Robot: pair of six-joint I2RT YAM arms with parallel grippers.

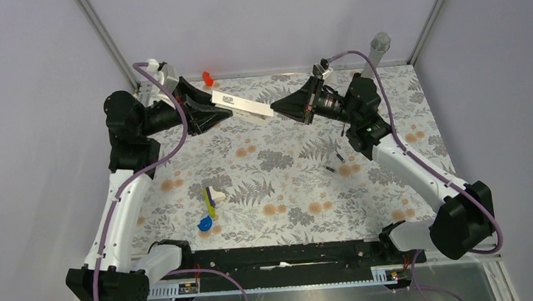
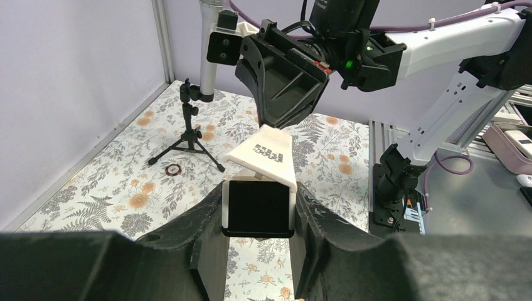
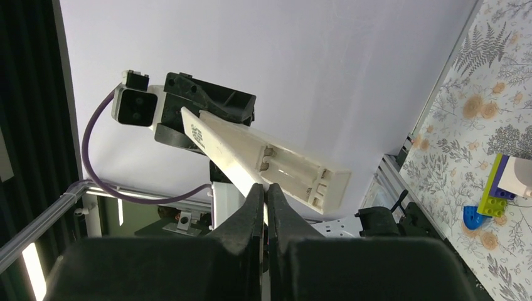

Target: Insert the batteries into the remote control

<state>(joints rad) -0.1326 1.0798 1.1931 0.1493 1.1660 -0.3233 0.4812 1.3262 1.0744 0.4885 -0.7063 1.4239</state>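
Floral desk (image 1: 288, 191), overhead view: the remote (image 1: 246, 108) was held in the air at the far side between both arms, with the left jaws clamped on one end and the right jaws at the other. Two batteries (image 1: 330, 168) lay on the desk near the right arm, well apart from the remote.

Left wrist view: the left jaws gripped the remote's sides. Its cover (image 2: 266, 153) stood tilted up off the body.

Right wrist view: the right jaws were pressed together, pinching the cover's tip. The compartment (image 3: 295, 170) lay exposed and empty.

Assessment: early stage. Cover not yet fully off; both batteries yet to be loaded and the cover refitted.
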